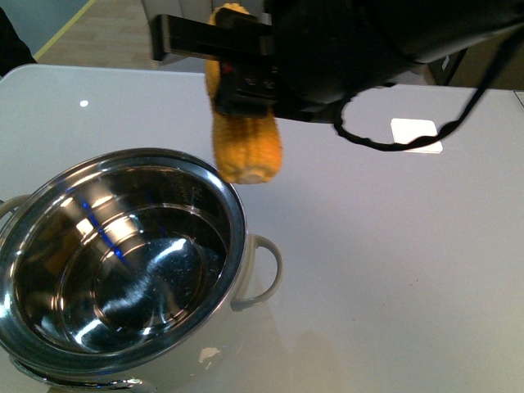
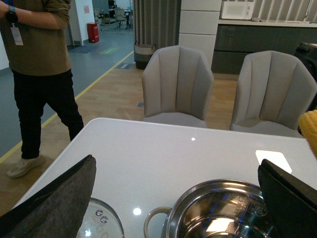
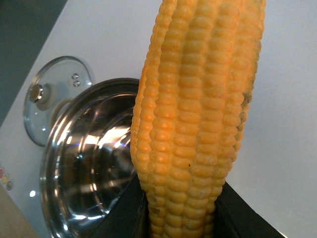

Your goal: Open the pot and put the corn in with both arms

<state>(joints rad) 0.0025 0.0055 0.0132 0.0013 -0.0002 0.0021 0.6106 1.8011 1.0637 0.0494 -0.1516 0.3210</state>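
The uncovered pot (image 1: 123, 262) is seen nearest on the white table (image 1: 393, 270), its mirror-bright inside turned to the front camera and one pale loop handle (image 1: 266, 270) shown at its right. The glass lid (image 2: 99, 218) is laid flat on the table just beside the pot, on the robot's left. The left gripper (image 2: 177, 161) is held above that side with its felt-lined fingers (image 2: 54, 203) spread wide apart; the lid and the pot's rim are framed between them.

Just past the pot's far rim, the corn (image 1: 246, 139) is held clear of the table, roughly upright with its blunt end down. It is clamped around its upper part by the right gripper (image 1: 246, 78), whose dark fingers (image 3: 131, 213) are pressed against both sides of the cob. Whether the cob hangs over the opening or just outside the rim cannot be told.

Farther back, a white square card (image 1: 416, 135) lies on the table. Beyond the table's edge, two grey chairs (image 2: 177, 84) and a standing person (image 2: 42, 64) are seen.
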